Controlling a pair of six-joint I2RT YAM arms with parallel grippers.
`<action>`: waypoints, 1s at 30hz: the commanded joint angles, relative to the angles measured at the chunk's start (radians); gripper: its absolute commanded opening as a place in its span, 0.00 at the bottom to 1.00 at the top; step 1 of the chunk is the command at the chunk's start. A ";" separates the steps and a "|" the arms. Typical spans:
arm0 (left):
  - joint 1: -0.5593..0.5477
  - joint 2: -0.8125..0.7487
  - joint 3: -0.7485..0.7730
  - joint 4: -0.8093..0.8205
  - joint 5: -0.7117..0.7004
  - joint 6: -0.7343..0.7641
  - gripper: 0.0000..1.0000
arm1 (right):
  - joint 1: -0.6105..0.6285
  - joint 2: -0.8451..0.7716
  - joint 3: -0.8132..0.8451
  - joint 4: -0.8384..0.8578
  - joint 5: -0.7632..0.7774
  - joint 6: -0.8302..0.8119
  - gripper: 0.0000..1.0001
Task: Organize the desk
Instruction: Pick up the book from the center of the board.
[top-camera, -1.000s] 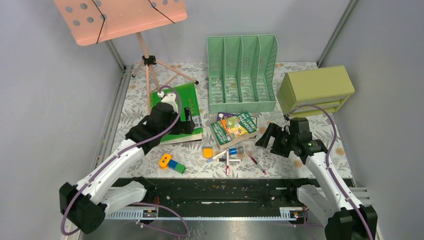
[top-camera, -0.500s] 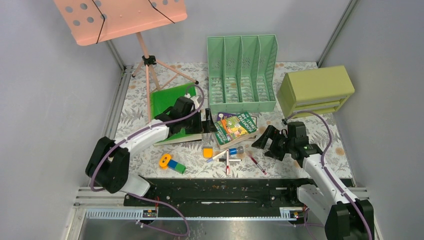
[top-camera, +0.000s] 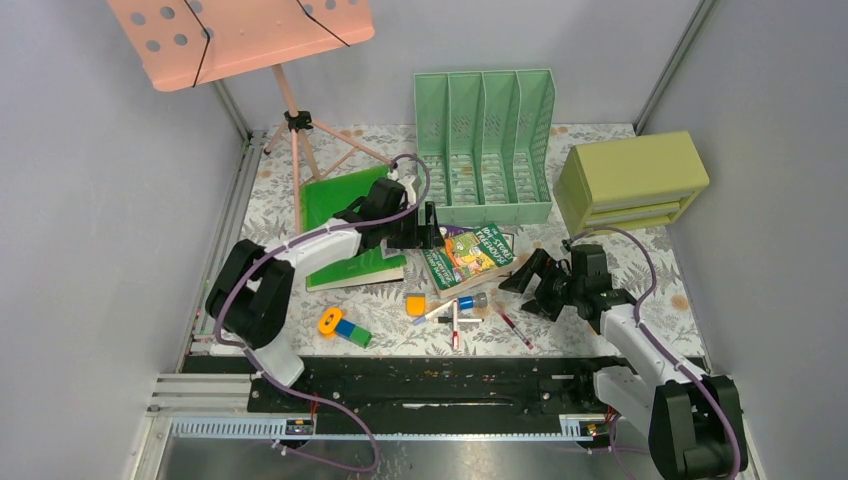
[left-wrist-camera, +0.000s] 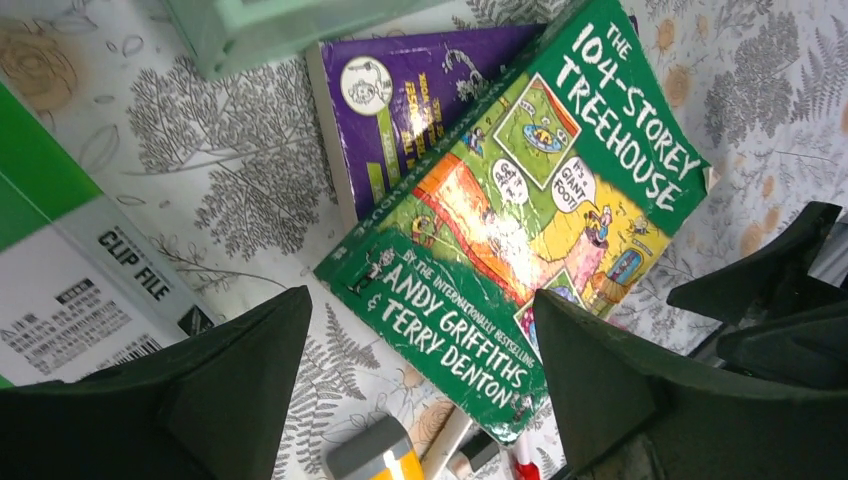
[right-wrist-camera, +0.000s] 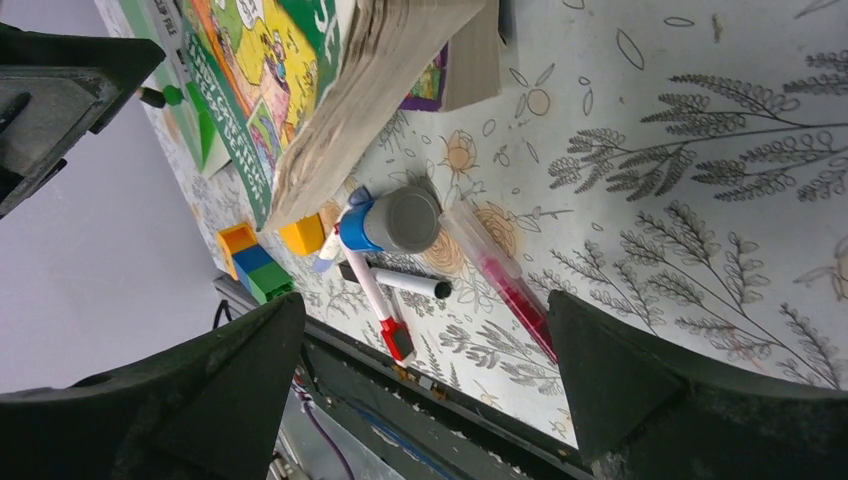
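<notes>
Surface (top-camera: 262, 215), flat, rectangular and draped in fern-and-flower printed cloth, is lying between metal rails (top-camera: 230, 200). The left gripper (left-wrist-camera: 415, 310) is hanging spread, empty, over a glossy paperback (left-wrist-camera: 520, 230); the right gripper (right-wrist-camera: 422, 305) is gaping above cylindrical markers (right-wrist-camera: 405, 220).

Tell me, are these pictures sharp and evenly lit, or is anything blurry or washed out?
Top external view: soft, even light, only faint shadows, everything crisp. Left wrist view: the Treehouse book reads sharply, while the dark jaws along the bottom are soft. Right wrist view: the red pen and fern-printed desk are sharp; the near jaws blur.
</notes>
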 joint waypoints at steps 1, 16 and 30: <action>-0.007 0.024 0.078 0.063 -0.066 0.075 0.82 | -0.002 0.030 0.002 0.098 -0.032 0.046 0.99; -0.058 0.105 0.077 0.093 0.088 0.068 0.63 | -0.002 0.204 0.052 0.287 -0.066 0.137 0.99; -0.103 0.028 0.005 0.096 0.103 -0.018 0.49 | -0.002 0.388 0.050 0.522 -0.135 0.229 0.83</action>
